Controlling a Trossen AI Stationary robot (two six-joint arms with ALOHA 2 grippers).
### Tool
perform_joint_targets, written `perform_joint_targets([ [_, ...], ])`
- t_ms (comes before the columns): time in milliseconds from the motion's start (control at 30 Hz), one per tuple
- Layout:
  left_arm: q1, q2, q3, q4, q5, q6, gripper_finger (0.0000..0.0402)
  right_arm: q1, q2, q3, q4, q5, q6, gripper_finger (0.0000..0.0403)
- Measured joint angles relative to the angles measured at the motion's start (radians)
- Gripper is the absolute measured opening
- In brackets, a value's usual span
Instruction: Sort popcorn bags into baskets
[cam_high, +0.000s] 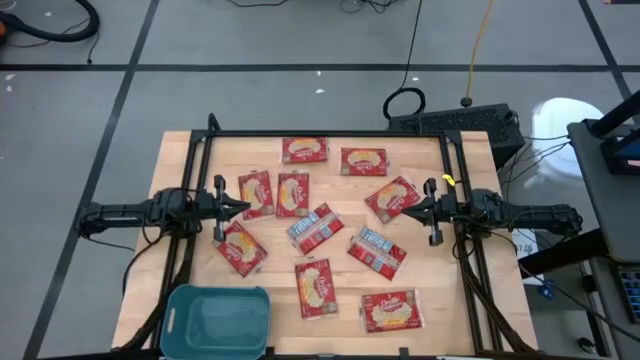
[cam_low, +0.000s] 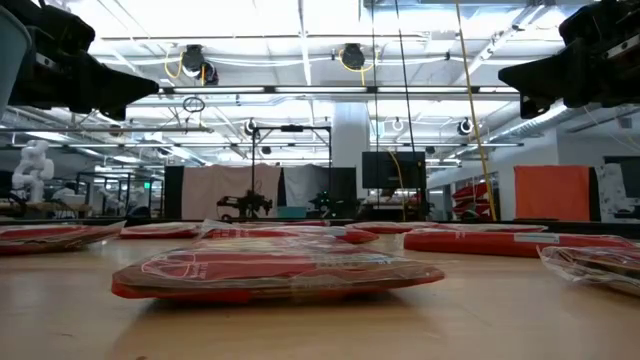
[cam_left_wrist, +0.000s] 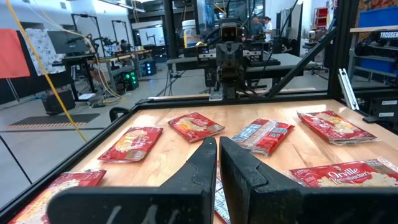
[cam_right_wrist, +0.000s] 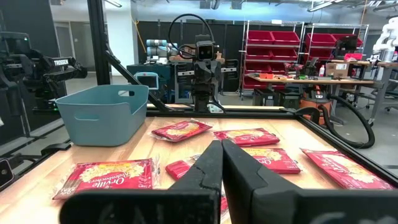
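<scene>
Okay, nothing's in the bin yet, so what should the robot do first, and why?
Probably open the left claw and lower it onto the popcorn bag just ahead of it. Both claws are shut and empty above the table, the right claw opposite, the teal bin sits empty on the left arm's side, and every bag lies loose on the table.

I'm looking into a robotics lab. Red parts bins (cam_right_wrist: 273, 43) fill shelving, and other robot rigs (cam_low: 245, 205) stand under industrial ceiling lights (cam_low: 350, 55).

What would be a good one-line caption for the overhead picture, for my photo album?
Two robot arms wait, left gripper and right gripper shut, over ten scattered popcorn bags; the teal basket sits empty.
</scene>
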Motion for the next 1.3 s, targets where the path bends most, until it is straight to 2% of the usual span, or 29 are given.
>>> perform_joint_targets([
  [1300,0.0,0.0,0.0,0.0,0.0,0.0,0.0026,0.0,0.0,0.0,0.015,0.031,-0.011,0.0],
])
